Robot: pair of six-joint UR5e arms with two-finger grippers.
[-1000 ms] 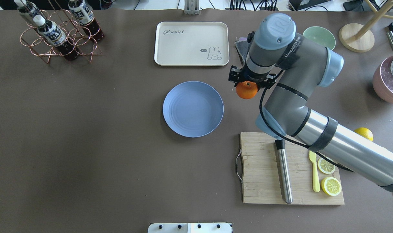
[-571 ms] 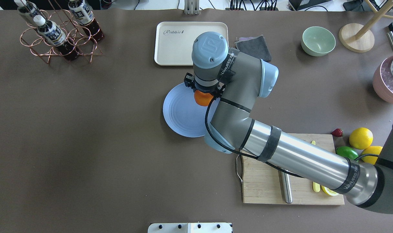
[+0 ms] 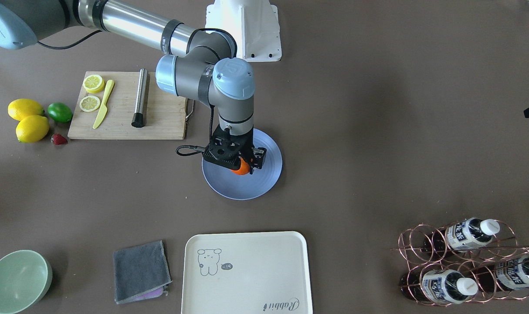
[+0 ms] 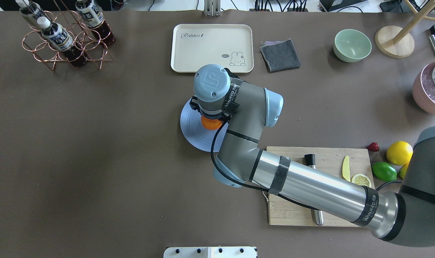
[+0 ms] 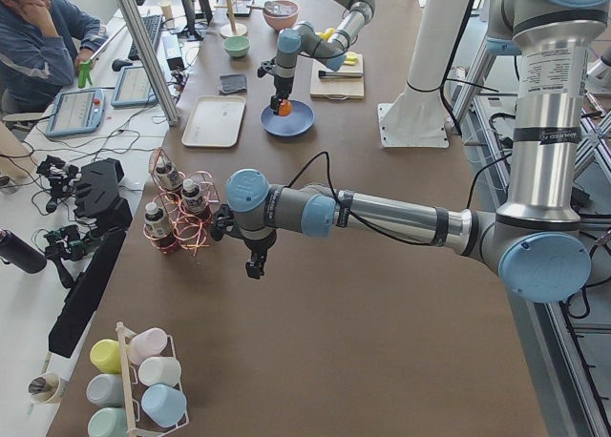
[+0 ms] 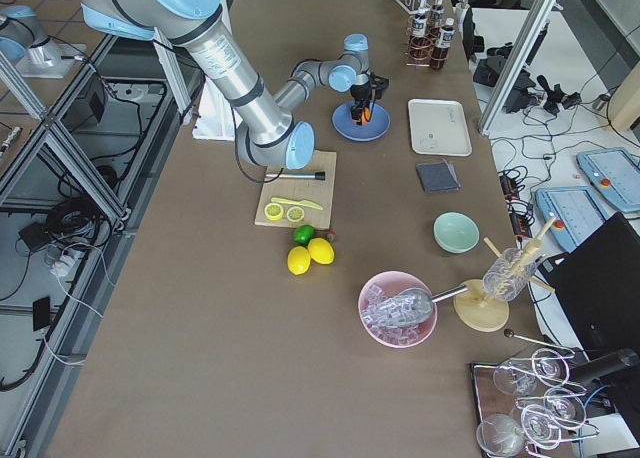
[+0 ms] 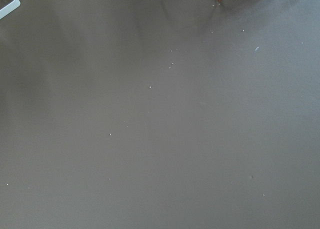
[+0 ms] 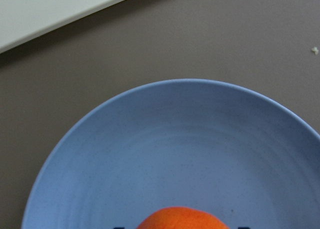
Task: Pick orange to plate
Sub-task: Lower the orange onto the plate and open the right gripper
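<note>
The bright orange (image 4: pixel 211 124) sits between the fingers of my right gripper (image 3: pixel 242 164), which is shut on it. It hangs over the middle of the light-blue plate (image 4: pixel 191 132), and I cannot tell whether it touches the plate. In the right wrist view the orange (image 8: pixel 182 219) shows at the bottom edge, with the plate (image 8: pixel 175 134) spreading above and around it. The right arm's wrist covers much of the plate from overhead. My left gripper (image 5: pixel 253 268) hangs over bare table near the bottle rack; I cannot tell if it is open or shut.
A cream tray (image 4: pixel 212 48), a grey cloth (image 4: pixel 280 54) and a pale green bowl (image 4: pixel 352 44) lie beyond the plate. A cutting board (image 4: pixel 292 215) with knife and lemon slice, lemons (image 4: pixel 399 153) and a lime (image 4: pixel 384 171) lie right. A bottle rack (image 4: pixel 65 39) stands far left.
My right arm has carried the orange leftward, from beside the plate's right rim to over its middle. The cloth and green bowl are uncovered again.
</note>
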